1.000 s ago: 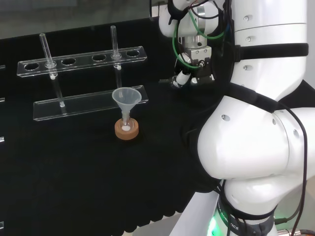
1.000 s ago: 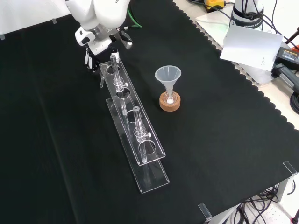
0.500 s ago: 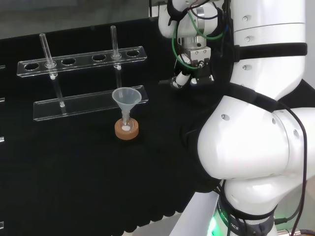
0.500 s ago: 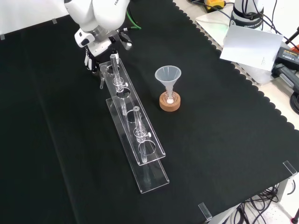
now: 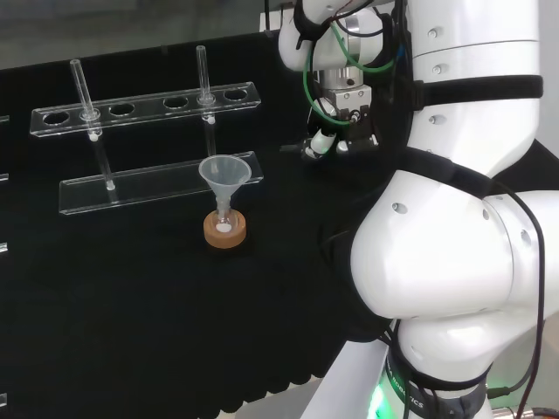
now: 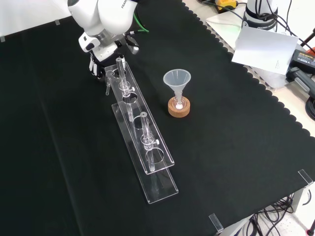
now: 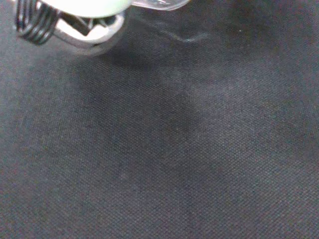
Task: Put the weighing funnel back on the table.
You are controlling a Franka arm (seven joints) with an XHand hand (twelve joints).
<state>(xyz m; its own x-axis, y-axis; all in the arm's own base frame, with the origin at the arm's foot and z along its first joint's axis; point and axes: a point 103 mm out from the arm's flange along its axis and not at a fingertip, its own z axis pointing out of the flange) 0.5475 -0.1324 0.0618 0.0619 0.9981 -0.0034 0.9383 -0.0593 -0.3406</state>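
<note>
I'm hovering the hand (image 6: 97, 65) low over the surface (image 7: 164, 149) so the weighing funnel (image 7: 158, 4), apparently the clear edge beside its palm, drops gently; I cannot tell whether the hand is clamping it.

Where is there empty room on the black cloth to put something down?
In the front view, the cloth is bare between the funnel and the scalloped edge, and all along the left of the clear rack. It is crowded at the rack's far end, where the hand is; the rack-to-funnel gap is narrow.
</note>
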